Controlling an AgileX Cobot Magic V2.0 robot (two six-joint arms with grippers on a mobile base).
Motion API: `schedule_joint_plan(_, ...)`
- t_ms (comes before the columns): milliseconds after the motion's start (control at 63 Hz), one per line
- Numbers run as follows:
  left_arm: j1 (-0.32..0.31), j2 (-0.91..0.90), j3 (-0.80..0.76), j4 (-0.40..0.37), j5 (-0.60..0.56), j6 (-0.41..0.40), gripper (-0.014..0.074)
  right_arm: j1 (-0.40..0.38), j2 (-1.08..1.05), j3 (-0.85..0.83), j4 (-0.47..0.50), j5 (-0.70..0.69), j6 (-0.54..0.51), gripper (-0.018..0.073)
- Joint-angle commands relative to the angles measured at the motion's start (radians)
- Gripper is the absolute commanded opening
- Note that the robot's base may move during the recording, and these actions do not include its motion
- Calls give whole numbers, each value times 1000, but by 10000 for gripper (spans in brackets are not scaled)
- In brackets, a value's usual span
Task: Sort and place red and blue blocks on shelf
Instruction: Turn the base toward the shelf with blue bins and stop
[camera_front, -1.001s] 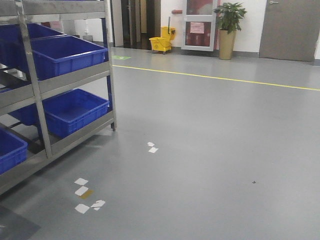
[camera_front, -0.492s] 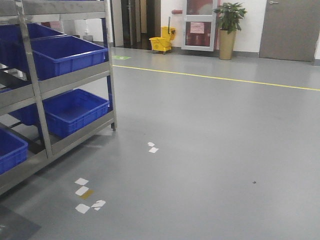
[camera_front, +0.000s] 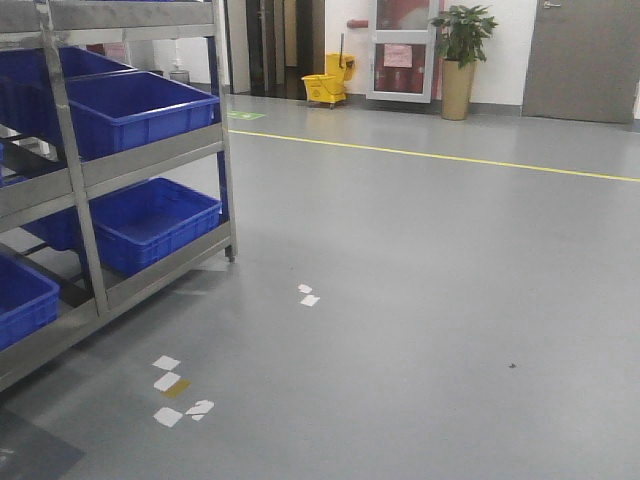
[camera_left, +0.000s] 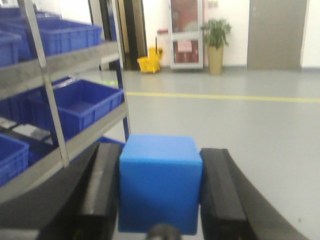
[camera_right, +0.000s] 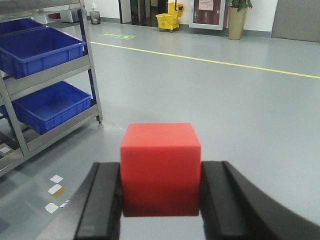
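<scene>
My left gripper is shut on a blue block, both black fingers pressed on its sides. My right gripper is shut on a red block, held above the grey floor. The metal shelf with several blue bins stands at the left in the front view; it also shows in the left wrist view and the right wrist view. Neither gripper nor block shows in the front view.
White tape marks lie on the floor near the shelf, more tape further out. A yellow line crosses the floor. A yellow mop bucket, a potted plant and doors stand at the far wall.
The front view has shifted slightly: the shelf and floor marks sit a few pixels further right than before. My left gripper has moved up.
</scene>
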Motion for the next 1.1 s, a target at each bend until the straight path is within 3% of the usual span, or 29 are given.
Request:
schedule_joint_plan(0, -2, -53, -29, -34, -68, 0, 321, -6, 4, -28, 1, -89, -6, 375)
schedule_joint_plan(445, -2, -174, -4, -126, 49, 0, 321, -6, 4, -28, 1, -89, -6, 375)
schedule_joint_plan(747, -2, -215, 34, -150, 119, -2, 321, -6, 4, -28, 1, -89, -6, 375)
schedule_joint_plan(1080, -2, -220, 34, -150, 64, -2, 321, -6, 4, -28, 1, -89, -6, 375)
